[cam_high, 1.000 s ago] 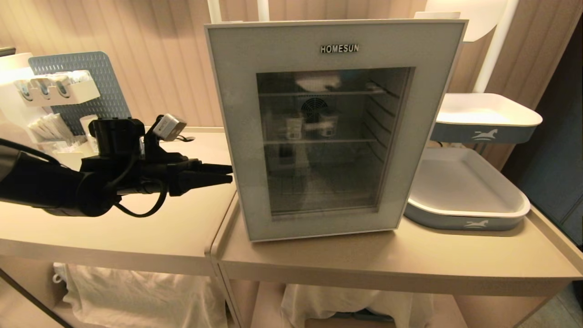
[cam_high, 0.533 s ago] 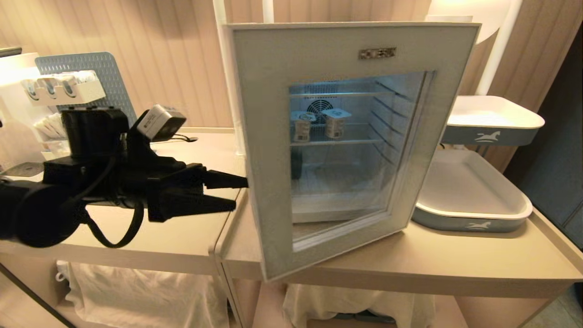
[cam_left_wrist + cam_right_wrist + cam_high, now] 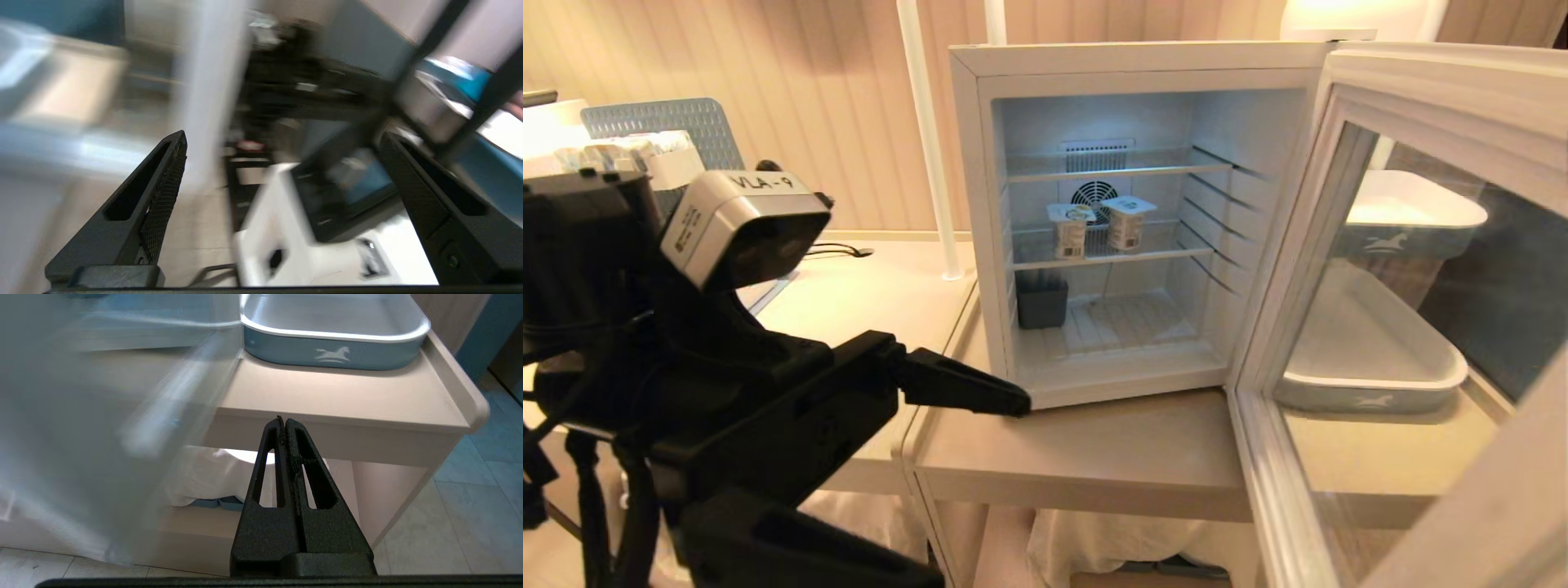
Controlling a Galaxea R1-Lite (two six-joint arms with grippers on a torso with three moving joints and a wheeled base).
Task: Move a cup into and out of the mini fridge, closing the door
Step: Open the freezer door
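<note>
Door [image 3: 1413, 327], closed a second ago, now stands wide open right of the left tool [image 3: 968, 388], whose fingers are spread wide, empty; two cups [image 3: 1098, 224] beyond it inside the fridge [image 3: 980, 163]. Right tool [image 3: 284, 424] pinched closed.

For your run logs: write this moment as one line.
door: swung open | two cups: middle shelf | left gripper: open, empty | right gripper: shut, parked

Left gripper [image 3: 282, 171] spread wide, empty, blurred surroundings
</note>
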